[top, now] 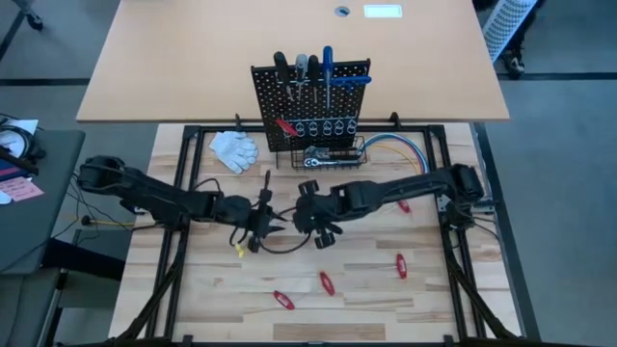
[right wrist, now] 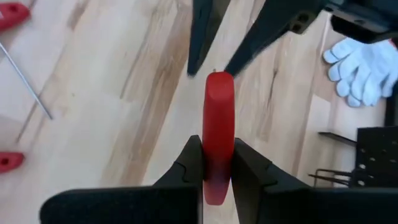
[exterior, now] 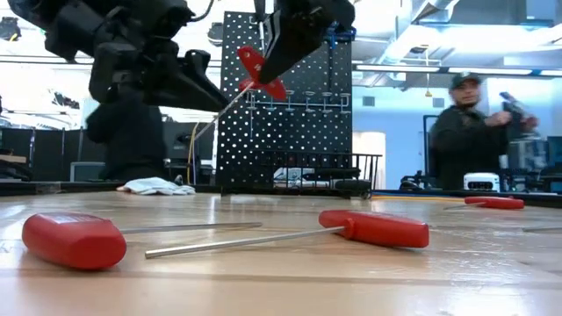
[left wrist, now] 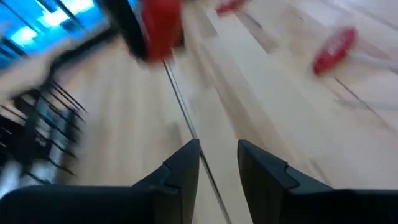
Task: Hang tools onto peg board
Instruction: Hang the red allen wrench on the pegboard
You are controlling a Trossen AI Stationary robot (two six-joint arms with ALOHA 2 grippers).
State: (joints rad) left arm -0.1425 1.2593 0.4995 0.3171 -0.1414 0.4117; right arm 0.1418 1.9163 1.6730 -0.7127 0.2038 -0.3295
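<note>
Mid-table, we found the right gripper (right wrist: 217, 163) clamped on a red handle (right wrist: 219, 124) held in the air. The left gripper (left wrist: 217, 163) had its fingers parted around the thin shaft (left wrist: 183, 112) – contact unclear through blur. From above, both grippers hid the tool. The peg board (top: 310, 101) stood at the table's far edge, well apart – screwdrivers (top: 326, 67) hanging on it.

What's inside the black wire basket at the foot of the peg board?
In the wire basket at the peg board lies a chrome ratchet wrench. Whatever sits deeper under it cannot be seen.
</note>
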